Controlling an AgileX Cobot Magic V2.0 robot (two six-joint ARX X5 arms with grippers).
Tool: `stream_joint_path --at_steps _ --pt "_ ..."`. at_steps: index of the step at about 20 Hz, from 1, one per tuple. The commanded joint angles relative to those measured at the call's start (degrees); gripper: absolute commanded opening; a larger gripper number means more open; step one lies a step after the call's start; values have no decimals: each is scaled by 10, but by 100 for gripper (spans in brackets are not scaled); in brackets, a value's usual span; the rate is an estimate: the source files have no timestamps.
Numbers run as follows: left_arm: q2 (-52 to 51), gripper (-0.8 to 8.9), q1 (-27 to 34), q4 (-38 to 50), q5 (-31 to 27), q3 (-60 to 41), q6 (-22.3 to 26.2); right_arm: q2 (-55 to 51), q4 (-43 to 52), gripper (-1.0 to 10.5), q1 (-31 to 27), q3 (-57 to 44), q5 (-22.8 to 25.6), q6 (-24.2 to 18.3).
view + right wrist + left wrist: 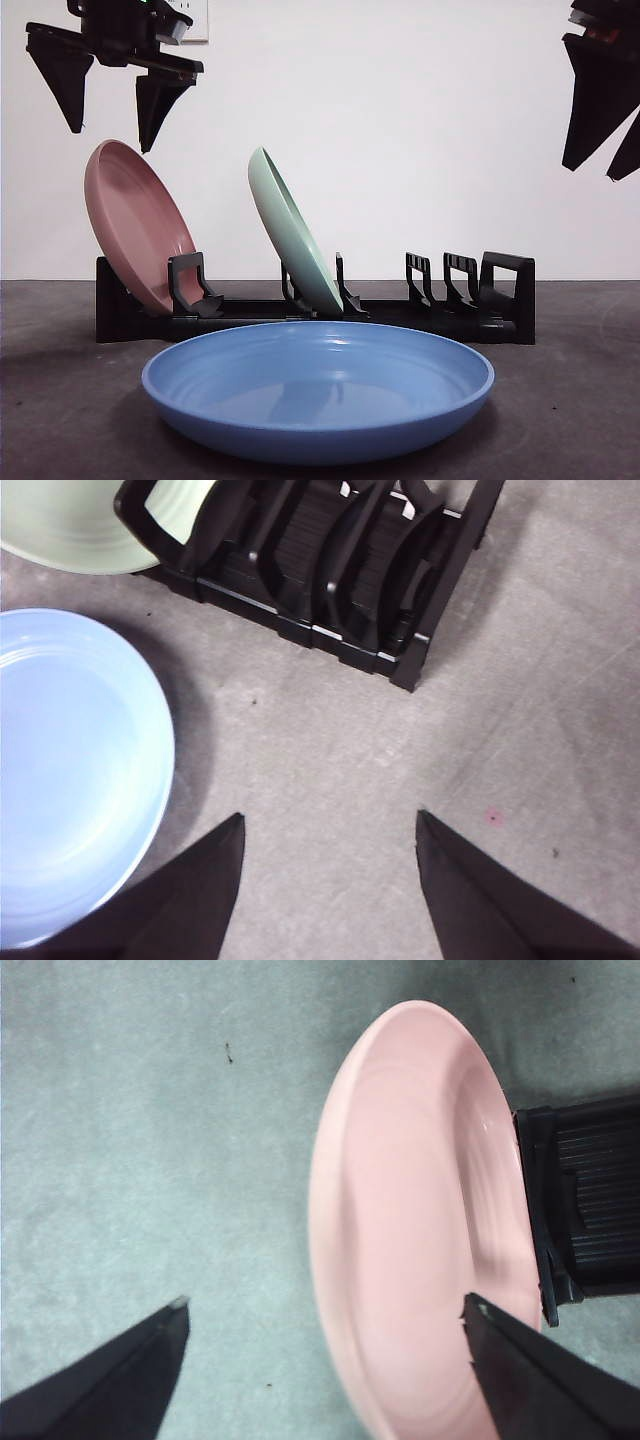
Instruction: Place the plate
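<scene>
A pink plate (135,225) stands tilted in the left end slot of the black dish rack (440,312). A pale green plate (295,232) stands tilted in a middle slot. A blue plate (318,385) lies flat on the table in front of the rack. My left gripper (110,110) is open and empty, hanging just above the pink plate's rim; the left wrist view shows the pink plate (420,1220) between its jaws (325,1308). My right gripper (605,110) is open and empty, high at the right, over bare table (330,818) beside the blue plate (70,770).
The rack's right slots (345,575) hold nothing. A white wall stands behind the rack, with a wall socket (195,18) at the top left. Grey table (580,400) spreads on both sides of the blue plate.
</scene>
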Motion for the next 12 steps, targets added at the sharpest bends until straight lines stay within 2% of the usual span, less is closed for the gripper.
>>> stream_joint_path --at_steps 1,2,6,9,12 --pt "24 392 -2 6 -5 16 5 3 4 263 3 6 -2 6" --pt "26 388 -2 7 -5 16 5 3 4 263 3 6 -2 6" --pt "27 218 -4 15 -5 16 3 3 3 263 3 6 -2 6" --pt "27 203 -4 15 -5 16 0 3 3 263 3 6 -2 6" --pt "27 76 -5 15 -5 16 0 3 3 263 3 6 -2 6"
